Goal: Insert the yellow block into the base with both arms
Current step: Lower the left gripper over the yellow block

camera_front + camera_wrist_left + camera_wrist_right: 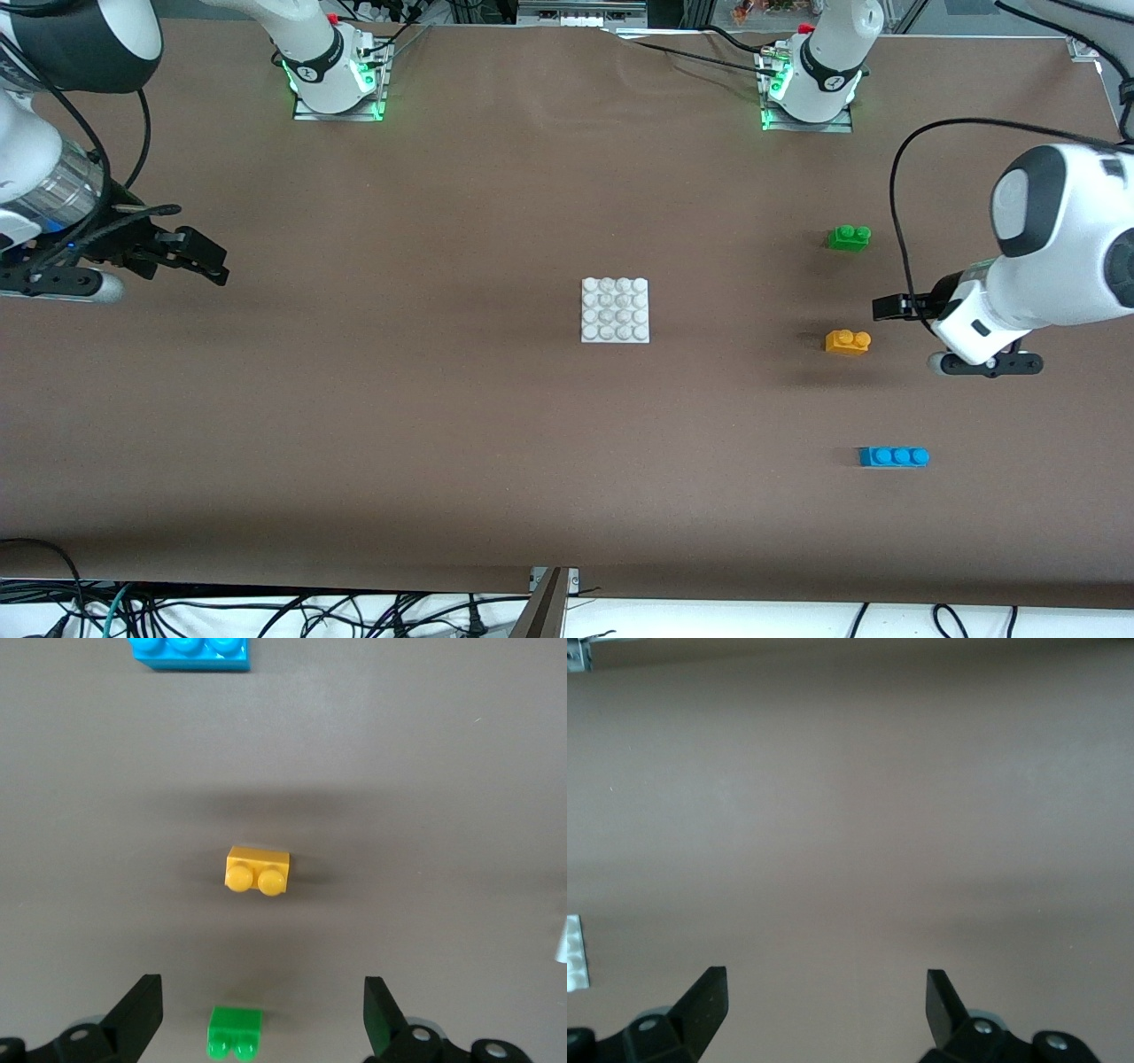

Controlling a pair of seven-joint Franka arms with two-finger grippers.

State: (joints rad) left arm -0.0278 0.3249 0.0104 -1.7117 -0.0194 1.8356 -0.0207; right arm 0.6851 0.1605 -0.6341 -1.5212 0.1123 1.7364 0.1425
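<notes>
Right gripper: I see it hovering over bare table at the right arm's end, fingers spread wide, empty, waiting. Base: mid-table, unheld. Yellow block: between green brick and blue brick. Left gripper: beside the block, wide open, empty. Risk, I judge: unheld base sliding during pressing.

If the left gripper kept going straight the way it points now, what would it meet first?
Probably the yellow block: it lies centred ahead of the open left gripper, though the green brick sits closer between the fingers, perhaps below its line.
</notes>
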